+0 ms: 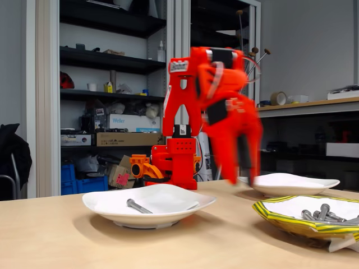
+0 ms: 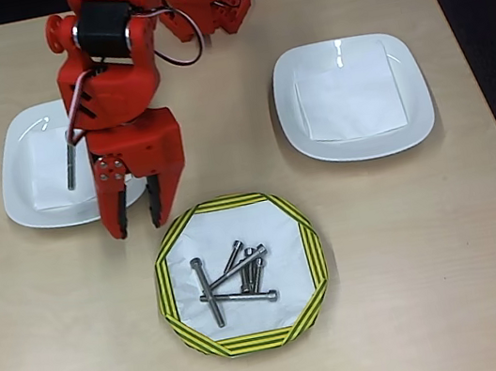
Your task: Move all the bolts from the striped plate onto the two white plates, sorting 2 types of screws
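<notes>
The striped plate [image 2: 165, 285] [image 1: 280, 221] lies at the table's front right in the overhead view and holds several grey bolts [image 2: 235, 278] [image 1: 325, 214], long and short, in a loose heap. On the left white plate [image 2: 21, 195] [image 1: 101, 204] rests one long bolt [image 2: 68, 165] [image 1: 137, 206]. The right white plate [image 2: 288, 112] [image 1: 314, 182] carries only a white paper square. My red gripper [image 2: 136, 225] [image 1: 248, 176] hangs open over the left plate's front right edge, just up-left of the striped plate. Nothing is between its fingers. It is blurred in the fixed view.
The arm's red base [image 2: 199, 3] [image 1: 174, 162] stands at the back edge of the wooden table [image 2: 418, 290]. Shelves with boxes [image 1: 112, 112] and a workbench stand behind the table in the fixed view.
</notes>
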`<action>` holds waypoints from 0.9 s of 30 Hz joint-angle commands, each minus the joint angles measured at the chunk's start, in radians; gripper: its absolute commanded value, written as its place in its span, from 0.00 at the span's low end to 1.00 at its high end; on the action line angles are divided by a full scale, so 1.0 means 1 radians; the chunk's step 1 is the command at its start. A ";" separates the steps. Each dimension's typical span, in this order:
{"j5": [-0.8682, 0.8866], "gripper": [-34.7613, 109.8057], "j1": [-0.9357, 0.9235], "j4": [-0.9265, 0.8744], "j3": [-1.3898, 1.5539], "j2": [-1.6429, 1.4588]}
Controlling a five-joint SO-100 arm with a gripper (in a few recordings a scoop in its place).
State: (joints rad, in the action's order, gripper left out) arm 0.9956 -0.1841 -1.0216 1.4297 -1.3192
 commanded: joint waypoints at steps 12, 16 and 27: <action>0.172 0.34 0.126 0.114 -0.037 0.089; 0.167 0.33 0.117 0.133 -0.037 0.120; 0.169 0.32 0.101 0.199 -0.034 0.216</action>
State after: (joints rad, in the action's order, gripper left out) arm 1.1443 -0.0629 -0.8376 1.3883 -1.0968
